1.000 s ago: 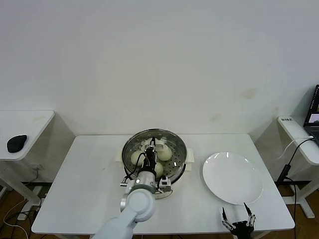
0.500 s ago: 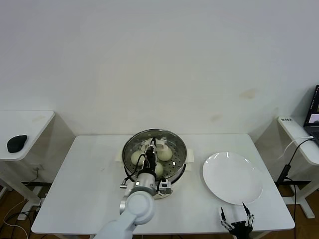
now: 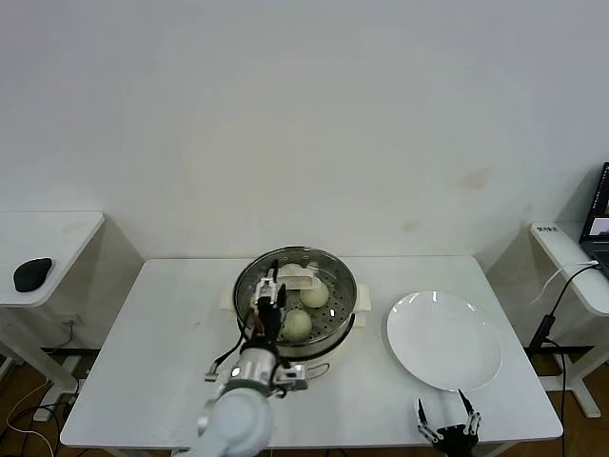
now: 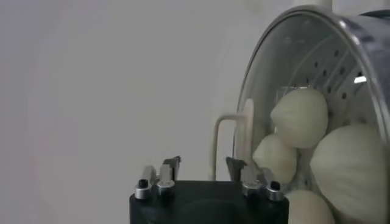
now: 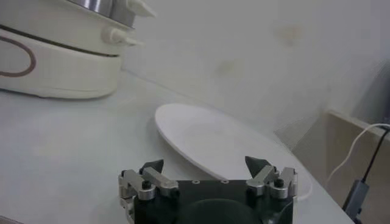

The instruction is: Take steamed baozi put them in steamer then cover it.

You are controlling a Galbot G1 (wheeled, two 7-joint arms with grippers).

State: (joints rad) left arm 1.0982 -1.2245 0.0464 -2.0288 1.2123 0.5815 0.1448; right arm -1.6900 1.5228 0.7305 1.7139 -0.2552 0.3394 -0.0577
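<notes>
The steamer (image 3: pixel 348 286) stands at the middle of the table, a steel pot on a cream base. The glass cover with its cream handle (image 3: pixel 300 278) sits on the pot. Several baozi (image 3: pixel 297 325) lie on the perforated tray and show through the glass. My left gripper (image 3: pixel 269 290) hangs over the pot's near-left side, open and empty, just short of the handle. In the left wrist view the handle (image 4: pixel 228 143) stands beyond the open left gripper (image 4: pixel 203 163), with baozi (image 4: pixel 298 115) behind the glass. My right gripper (image 3: pixel 442 405) is open and empty at the table's front edge.
A flat white plate (image 3: pixel 443 340) lies right of the steamer, just ahead of the right gripper (image 5: pixel 204 163); it also shows in the right wrist view (image 5: pixel 213 140). A side table with a black mouse (image 3: pixel 31 274) stands left; another with a cable stands right.
My left gripper has drawn back from the cover's handle toward the pot's near-left side, leaving the handle free. The right gripper has barely shifted.
</notes>
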